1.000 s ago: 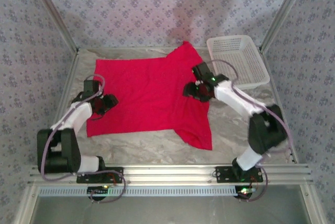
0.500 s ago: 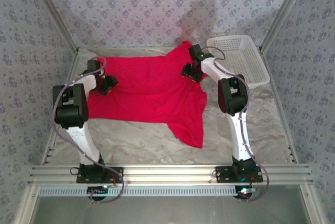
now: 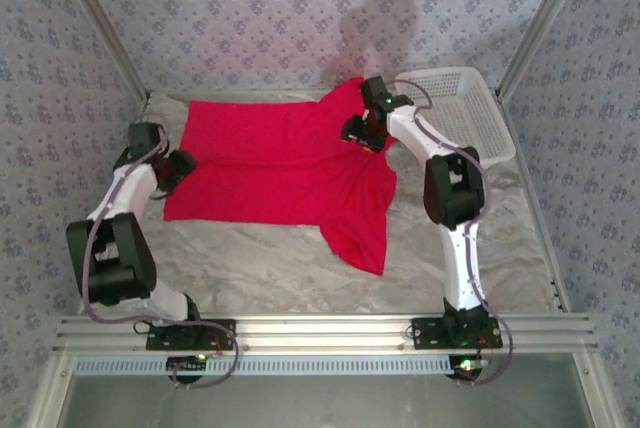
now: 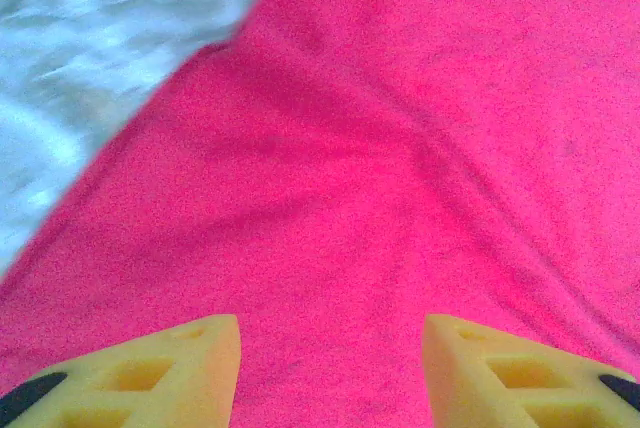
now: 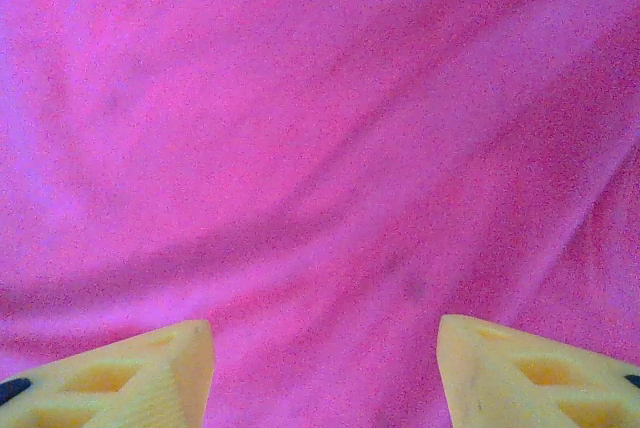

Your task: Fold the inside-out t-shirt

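Note:
The inside-out t-shirt is plain bright red and lies spread flat on the marbled table, with one sleeve or corner trailing toward the near right. My left gripper sits at the shirt's left edge. In the left wrist view, the left gripper stands open just over the cloth, with nothing between its yellow fingers. My right gripper hovers over the shirt's far right part. Seen from the right wrist, the right gripper is also open, close above wrinkled cloth.
A white lattice basket stands at the far right, just beside my right arm. Bare marbled table lies between the shirt and the arm bases. Patterned walls close in the back and both sides.
The shirt has slid toward the back wall. My right gripper moved farther back over its far right part. My left gripper moved out to the shirt's left edge. Both stayed open.

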Available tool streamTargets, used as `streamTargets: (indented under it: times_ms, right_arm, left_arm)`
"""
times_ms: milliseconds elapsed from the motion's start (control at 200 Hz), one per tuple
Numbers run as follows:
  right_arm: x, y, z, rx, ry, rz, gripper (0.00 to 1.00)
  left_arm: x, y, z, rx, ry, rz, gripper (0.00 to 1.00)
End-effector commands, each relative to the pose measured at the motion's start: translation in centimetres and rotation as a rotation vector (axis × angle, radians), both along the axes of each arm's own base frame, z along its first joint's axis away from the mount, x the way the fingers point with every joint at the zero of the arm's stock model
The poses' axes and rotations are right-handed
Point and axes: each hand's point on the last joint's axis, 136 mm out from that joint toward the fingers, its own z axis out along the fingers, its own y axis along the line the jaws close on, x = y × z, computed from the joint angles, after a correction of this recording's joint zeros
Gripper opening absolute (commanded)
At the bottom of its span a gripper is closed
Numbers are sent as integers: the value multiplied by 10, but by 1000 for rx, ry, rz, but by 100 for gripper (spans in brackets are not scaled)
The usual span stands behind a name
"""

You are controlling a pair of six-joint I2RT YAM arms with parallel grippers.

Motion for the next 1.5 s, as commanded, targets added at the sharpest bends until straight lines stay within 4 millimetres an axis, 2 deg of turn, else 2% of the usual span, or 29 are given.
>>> streamTargets:
  times_ms: [0, 140, 300, 430, 535, 610, 625, 655, 735, 785, 939, 1014, 1149, 1344, 1494]
  right_arm:
    - [-27, 3, 37, 42, -72, 56, 62]
    - [-58, 1, 39, 55, -66, 79, 62]
    - [-88, 12, 40, 66, -45, 133, 62]
    - [-117, 15, 32, 63, 2, 163, 62]
    - [-145, 7, 23, 44, 34, 172, 62]
    - [-170, -5, 10, 3, 68, 172, 62]
    - [-173, -6, 11, 3, 67, 172, 62]
    - [-190, -14, -5, -20, 115, 170, 62]
    - [-217, -27, -21, -42, 168, 162, 62]
    - [-234, -33, -29, -57, 196, 158, 62]
    - [-284, -46, -42, -103, 254, 134, 62]
    - [-302, -50, -45, -105, 261, 118, 60]
    - [-318, -56, -54, -94, 261, 70, 54]
    - [-320, -47, -67, -57, 275, 49, 54]
    - [-321, -42, -85, -74, 301, 44, 51]
  left_arm:
    - [-47, 13, -52, -51, 163, 82, 50]
    - [-50, 29, -66, -56, 162, 134, 49]
    - [-50, 44, -74, -23, 181, 180, 51]
    - [-53, 48, -83, -17, 208, 192, 51]
    - [-56, 54, -86, -9, 218, 213, 50]
    - [-53, 55, -88, -25, 209, 222, 39]
    - [-52, 55, -88, -30, 207, 222, 35]
    - [-50, 55, -90, -39, 207, 219, 27]
    - [-44, 51, -90, -66, 195, 210, 9]
    - [-42, 48, -87, -84, 176, 207, 2]
    - [-42, 43, -60, -93, 91, 205, 0]
    - [-42, 41, -48, -95, 58, 204, 0]
    - [-41, 34, -41, -115, 27, 187, 0]
    - [-40, 29, -40, -123, 18, 165, 0]
    - [-38, 27, -34, -131, -2, 161, 0]
